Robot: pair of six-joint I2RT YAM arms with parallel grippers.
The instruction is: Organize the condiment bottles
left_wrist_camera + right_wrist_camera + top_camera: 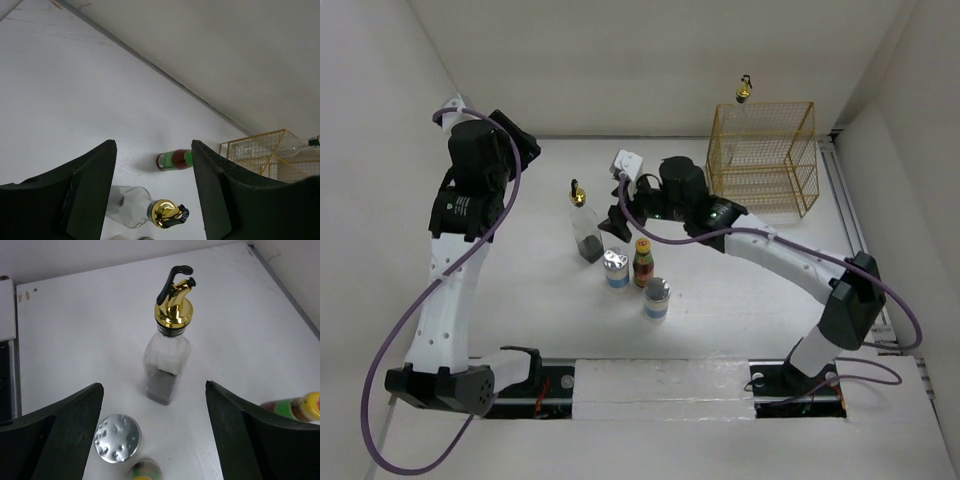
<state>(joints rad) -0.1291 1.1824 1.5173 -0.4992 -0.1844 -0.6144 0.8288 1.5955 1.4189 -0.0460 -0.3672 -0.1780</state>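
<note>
Right gripper: wide open, empty. 1 tall glass bottle stands upright on the table, just beyond the fingers. Left gripper: partly open, empty, held above the table. Beside the glass bottle, 2 silver-lidded jars and 1 sauce bottle stand clustered mid-table. A second pourer top shows above the yellow wire rack.
</note>
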